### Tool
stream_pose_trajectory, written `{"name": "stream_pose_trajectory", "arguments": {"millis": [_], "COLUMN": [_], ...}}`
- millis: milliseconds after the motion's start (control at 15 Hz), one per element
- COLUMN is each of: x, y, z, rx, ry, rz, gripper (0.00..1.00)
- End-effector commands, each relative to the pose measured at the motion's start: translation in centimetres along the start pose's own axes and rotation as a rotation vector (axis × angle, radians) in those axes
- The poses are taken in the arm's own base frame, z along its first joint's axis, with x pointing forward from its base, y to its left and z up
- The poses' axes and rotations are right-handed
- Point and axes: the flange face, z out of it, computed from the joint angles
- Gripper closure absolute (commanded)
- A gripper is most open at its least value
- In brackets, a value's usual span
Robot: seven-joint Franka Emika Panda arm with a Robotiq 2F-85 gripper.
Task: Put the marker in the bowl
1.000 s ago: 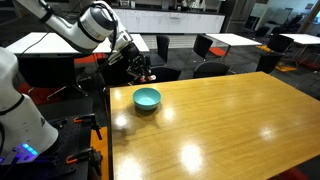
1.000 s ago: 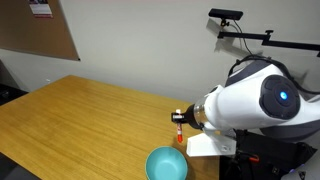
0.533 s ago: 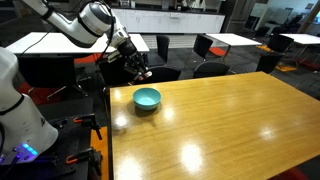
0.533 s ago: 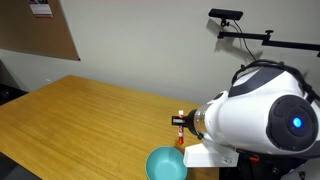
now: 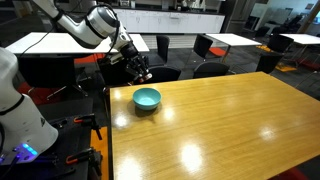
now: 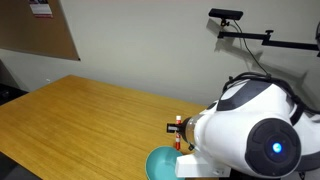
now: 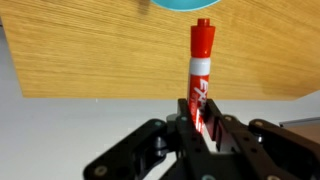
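Gripping tight, the gripper [image 7: 198,118] has its two black fingers [image 7: 180,128] pressed on the lower part of the marker [image 7: 200,75]. The marker stands straight, and its red cap points to 12 o'clock in the wrist view.

The biggest thing is the wooden table [image 5: 220,120]. It is brown and shiny and shows in both exterior views. Next comes the white robot arm [image 6: 250,140]. It fills the 4 o'clock corner of an exterior view and hides most of the gripper there. In an exterior view the gripper [image 5: 143,72] hangs by the table's edge, at 12 o'clock from the bowl [image 5: 147,97].

The bowl is small, round and teal. It sits on the table near that edge. In the wrist view only a bit of the bowl [image 7: 180,4] shows, at 12 o'clock, past the marker's tip.

The marker is the smallest thing. In an exterior view the marker [image 6: 179,130] is up in the air at 1 o'clock from the bowl [image 6: 160,162], not touching it.
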Motion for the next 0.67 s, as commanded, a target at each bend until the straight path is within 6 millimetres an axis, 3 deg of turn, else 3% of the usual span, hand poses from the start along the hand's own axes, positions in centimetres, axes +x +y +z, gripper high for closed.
{"name": "stream_pose_trajectory", "arguments": {"millis": [0, 600], "x": [-1.1, -4.1], "y": [-1.6, -3.9], "z": [0.9, 3.2], "rx": [-0.025, -0.087], "ry": [0.006, 0.029], "rz": [0.005, -0.045], "gripper": [0.95, 0.95]}}
